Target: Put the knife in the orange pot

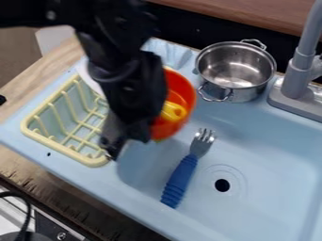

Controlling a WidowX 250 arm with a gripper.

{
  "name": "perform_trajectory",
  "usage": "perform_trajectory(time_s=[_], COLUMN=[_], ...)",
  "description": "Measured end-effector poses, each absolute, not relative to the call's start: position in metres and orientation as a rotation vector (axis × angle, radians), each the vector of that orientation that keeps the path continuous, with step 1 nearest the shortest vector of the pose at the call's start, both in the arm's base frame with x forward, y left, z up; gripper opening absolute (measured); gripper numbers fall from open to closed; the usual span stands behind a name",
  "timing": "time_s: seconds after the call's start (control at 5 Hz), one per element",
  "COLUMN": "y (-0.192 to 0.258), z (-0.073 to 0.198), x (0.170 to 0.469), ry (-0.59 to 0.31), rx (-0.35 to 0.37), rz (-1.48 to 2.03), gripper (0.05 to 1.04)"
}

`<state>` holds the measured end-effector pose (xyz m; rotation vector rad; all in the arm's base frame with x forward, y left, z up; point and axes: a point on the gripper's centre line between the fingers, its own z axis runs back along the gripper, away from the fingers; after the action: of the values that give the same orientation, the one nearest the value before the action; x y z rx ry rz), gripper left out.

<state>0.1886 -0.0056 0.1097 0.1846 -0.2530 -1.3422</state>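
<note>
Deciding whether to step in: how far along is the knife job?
Possibly nearly done: a yellow item sits in the orange pot, though I can't confirm it's the knife. Whether the gripper by the drying rack holds anything, I can't tell. Left, probably: clearing the arm, or placing the knife.

No legible text, label, brand marking, number or sign is identifiable on any surface or component.

The black arm (129, 80) partly hides the orange pot (181, 94); a blue-handled fork (181, 178) lies in the light-blue sink (277, 160).
</note>
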Motion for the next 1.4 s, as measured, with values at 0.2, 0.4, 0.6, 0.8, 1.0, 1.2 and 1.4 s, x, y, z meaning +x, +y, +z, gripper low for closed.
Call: perform_trajectory(time_s=[0.2, 0.4, 0.6, 0.8, 1.0, 1.2, 1.4], y=[0.013, 0.03, 0.046, 0.069, 0.092, 0.108, 0.106], z=[0.108, 0.102, 0.103, 0.105, 0.104, 0.102, 0.094], x=[0.189, 0.194, 0.2, 0.199, 0.2, 0.203, 0.205], ry=[-0.249, -0.155, -0.104, -0.087, -0.088, -0.077, -0.084], rx=[0.185, 0.176, 0.195, 0.188, 0.154, 0.122, 0.141], rz=[-1.451, -1.558, -1.583, -1.616, -1.649, -1.681, -1.702], gripper=[0.055, 0.055, 0.055, 0.055, 0.055, 0.055, 0.055])
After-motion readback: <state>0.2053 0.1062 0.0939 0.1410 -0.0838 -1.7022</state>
